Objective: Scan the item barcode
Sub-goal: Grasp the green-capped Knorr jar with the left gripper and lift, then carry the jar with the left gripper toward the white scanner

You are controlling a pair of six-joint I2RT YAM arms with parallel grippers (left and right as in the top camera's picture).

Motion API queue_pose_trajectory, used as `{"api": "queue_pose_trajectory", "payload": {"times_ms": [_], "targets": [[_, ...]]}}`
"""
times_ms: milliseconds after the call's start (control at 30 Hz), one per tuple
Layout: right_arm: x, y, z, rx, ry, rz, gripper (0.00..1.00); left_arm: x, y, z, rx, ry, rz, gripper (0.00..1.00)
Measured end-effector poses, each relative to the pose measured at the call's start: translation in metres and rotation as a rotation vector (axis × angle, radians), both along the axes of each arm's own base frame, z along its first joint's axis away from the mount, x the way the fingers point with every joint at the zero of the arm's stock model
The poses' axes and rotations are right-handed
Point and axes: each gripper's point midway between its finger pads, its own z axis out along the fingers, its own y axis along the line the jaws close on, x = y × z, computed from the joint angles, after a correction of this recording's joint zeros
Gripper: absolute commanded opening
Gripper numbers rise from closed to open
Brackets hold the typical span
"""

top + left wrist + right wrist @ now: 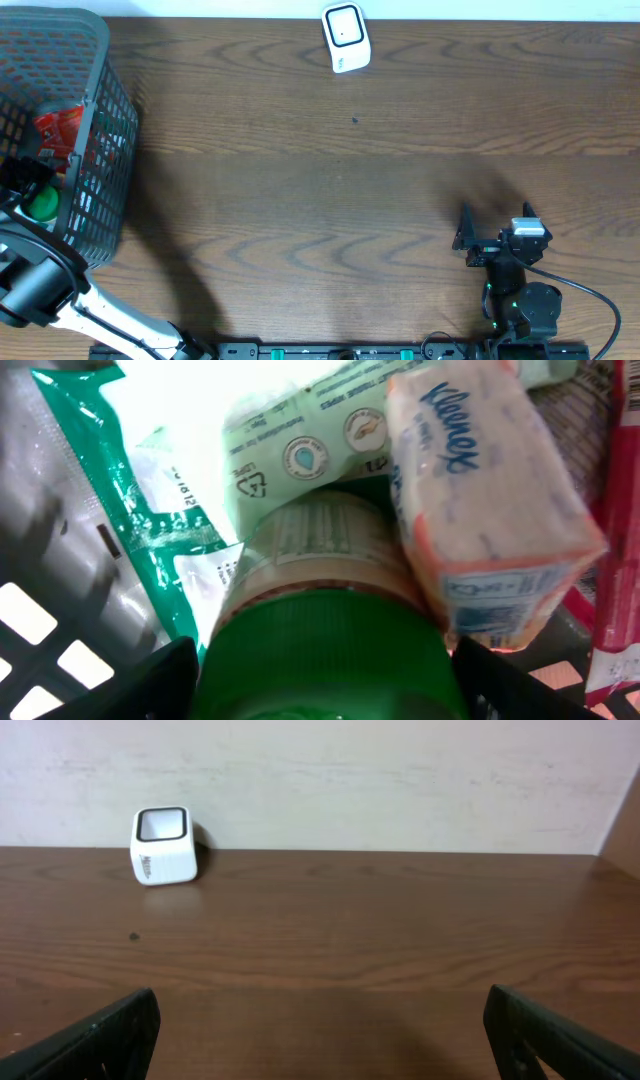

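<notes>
Basket (105,130) at far left of the surface (330,200): found crammed, with the left gripper (322,695) lowered inside. Saw jaws spread wide to either side of the green cap of the jar (330,640), the likely item to scan; could not tell whether pressing on the cap or merely straddling it.

Judged crowding the chief hazard. Noted, in the left wrist view, a green-and-white pouch (140,540) lying against the jar's left side, a pale wipes pack (300,450) behind it, and a Kleenex pack (490,510) leaning on its right shoulder, with a red packet (615,620) beyond. Feared a lift dragging the Kleenex pack up too, or tipping it over the basket wall.

Feared also a slip: smooth round cap, heavy-looking body, hold only at the very top. Expected a loose hold to let the jar swing or drop back among the packs. Could not find a barcode on the visible label; suspected a need to turn the jar, with a missed read otherwise.

Further right, spotted the scanner (346,38) at the far edge of the surface, well apart from the basket: a long carry, so more chance of a drop.

At far right, saw the right gripper (497,222) open and empty, near the front edge, out of the likely path.
</notes>
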Motion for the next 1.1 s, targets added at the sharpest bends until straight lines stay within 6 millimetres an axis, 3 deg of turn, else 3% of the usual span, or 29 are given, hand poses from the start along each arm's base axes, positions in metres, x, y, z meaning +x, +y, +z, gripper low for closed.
{"api": "queue_pose_trajectory", "payload": {"times_ms": [267, 400, 667, 767, 900, 933, 1100], "targets": [[0.0, 0.0, 0.0, 0.0, 0.0, 0.0, 0.99, 0.005, -0.006, -0.002, 0.03, 0.032, -0.039, 0.73], [0.0, 0.0, 0.0, 0.0, 0.0, 0.0, 0.99, 0.005, -0.005, -0.002, 0.038, 0.037, -0.042, 0.62], [0.0, 0.0, 0.0, 0.0, 0.0, 0.0, 0.99, 0.006, -0.004, 0.011, 0.074, 0.008, -0.039, 0.62], [0.0, 0.0, 0.0, 0.0, 0.0, 0.0, 0.99, 0.007, -0.002, 0.038, 0.133, -0.048, -0.036, 0.62], [0.0, 0.0, 0.0, 0.0, 0.0, 0.0, 0.99, 0.006, -0.003, 0.09, 0.236, -0.149, -0.024, 0.62], [0.0, 0.0, 0.0, 0.0, 0.0, 0.0, 0.99, 0.004, -0.005, 0.112, 0.284, -0.197, -0.017, 0.62], [0.0, 0.0, 0.0, 0.0, 0.0, 0.0, 0.99, -0.003, -0.016, 0.182, 0.421, -0.358, 0.003, 0.6]]}}
